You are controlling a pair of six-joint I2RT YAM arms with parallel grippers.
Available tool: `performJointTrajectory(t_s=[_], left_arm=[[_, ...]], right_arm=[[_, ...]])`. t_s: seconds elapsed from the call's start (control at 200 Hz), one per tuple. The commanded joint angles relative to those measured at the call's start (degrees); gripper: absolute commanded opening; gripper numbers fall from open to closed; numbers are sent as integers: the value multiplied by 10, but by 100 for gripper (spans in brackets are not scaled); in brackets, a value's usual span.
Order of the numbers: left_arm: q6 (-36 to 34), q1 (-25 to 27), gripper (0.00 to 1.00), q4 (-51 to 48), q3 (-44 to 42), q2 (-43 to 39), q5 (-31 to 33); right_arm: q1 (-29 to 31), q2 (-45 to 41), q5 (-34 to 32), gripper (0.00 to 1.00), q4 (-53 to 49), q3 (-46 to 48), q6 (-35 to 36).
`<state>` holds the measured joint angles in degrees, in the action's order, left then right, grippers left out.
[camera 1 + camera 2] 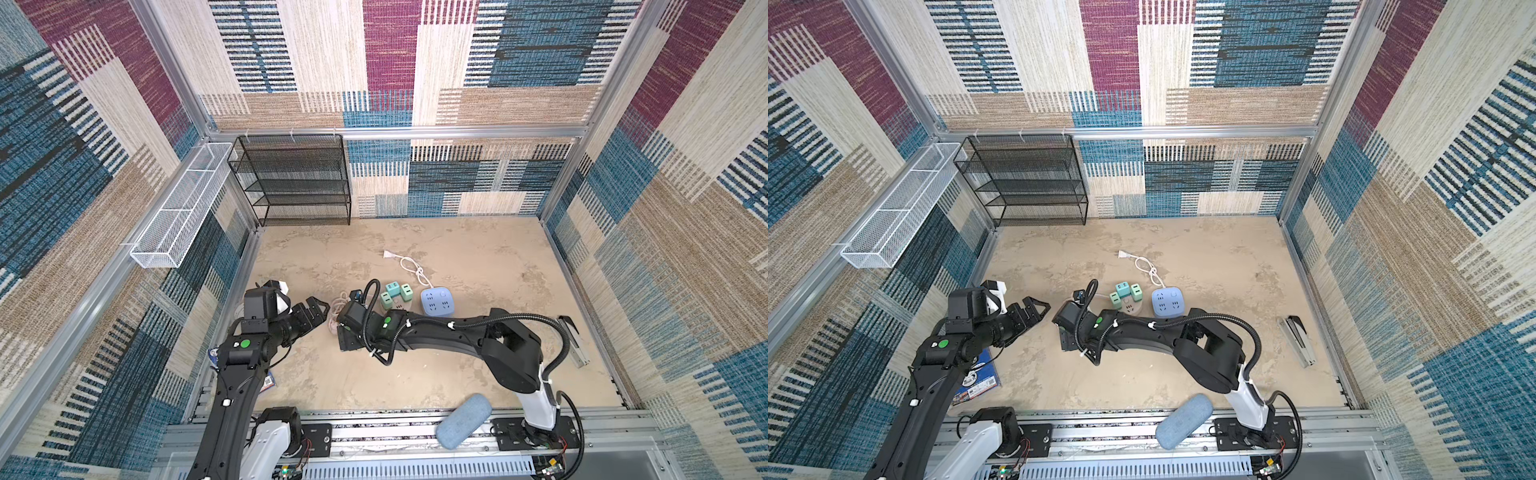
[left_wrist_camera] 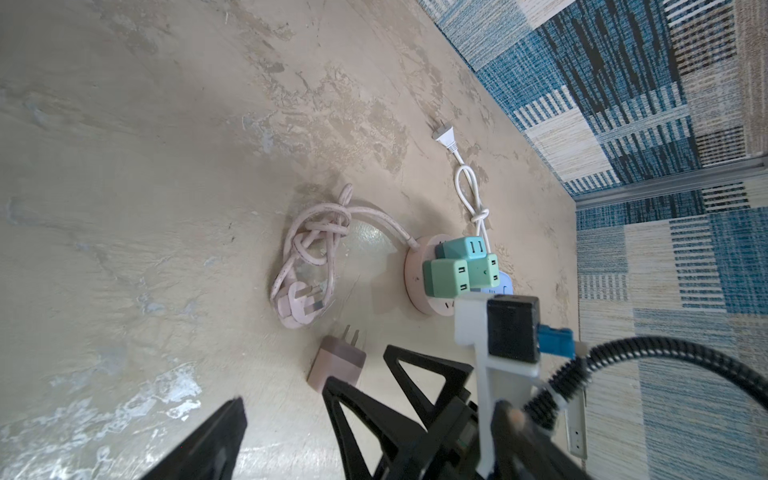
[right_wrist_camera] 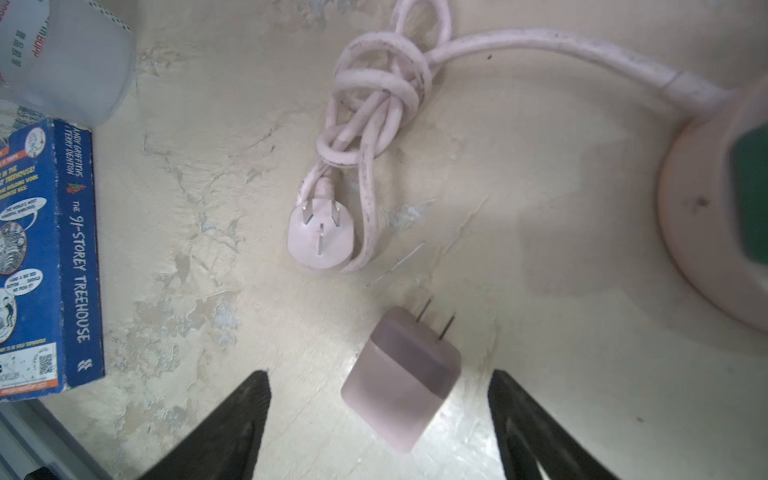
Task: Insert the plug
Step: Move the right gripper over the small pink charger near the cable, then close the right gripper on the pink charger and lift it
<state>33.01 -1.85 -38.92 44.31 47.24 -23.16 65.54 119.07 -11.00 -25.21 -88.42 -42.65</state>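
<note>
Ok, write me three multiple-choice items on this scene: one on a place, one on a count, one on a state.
1. Where is the adapter?
A) on the shelf
B) on the table, between the right hand's fingers
C) in the basket

2. How many prongs has it?
A) one
B) two
C) three

3. The right hand is
A) open, holding nothing
B) shut on the adapter
C) shut on a cord

Key:
1 B, the right wrist view shows it lying flat on the table between them.
2 B, two prongs stick out of its end.
3 A, both fingers stand clear of its sides.
</note>
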Motion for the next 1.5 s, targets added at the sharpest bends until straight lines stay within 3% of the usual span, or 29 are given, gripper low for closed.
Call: performJointTrajectory(t_s=[0.0, 0.511, 0.721, 0.956, 1.032, 1.117, 1.167, 1.267, 1.402, 1.497], left_arm=[[-1, -8, 97, 18, -4, -2, -35], [13, -10, 95, 45, -35, -8, -58], [17, -10, 94, 56, -46, -5, -80], [1, -10, 91, 49, -39, 2, -105], [-3, -8, 88, 47, -40, 7, -129], [-6, -3, 86, 42, -40, 18, -136], [-6, 8, 84, 36, -37, 31, -135], [-11, 53, 79, 24, -29, 65, -117], [-13, 145, 78, 11, -8, 97, -28], [6, 168, 78, 46, -9, 111, -46]], right_arm=[[1, 20, -4, 82, -18, -18, 5], [1, 52, -39, 65, -51, -26, 13], [1, 22, -26, 53, 0, 25, 52], [-5, -13, -28, 30, 13, 64, 96], [-12, -40, -18, 14, 17, 86, 116], [-20, -82, 10, 6, 26, 117, 148], [-23, -112, 29, 0, 36, 140, 170], [-29, -171, 64, 0, 50, 183, 197], [-38, -234, 93, 0, 32, 212, 217], [-38, -280, 114, 0, 26, 234, 229]])
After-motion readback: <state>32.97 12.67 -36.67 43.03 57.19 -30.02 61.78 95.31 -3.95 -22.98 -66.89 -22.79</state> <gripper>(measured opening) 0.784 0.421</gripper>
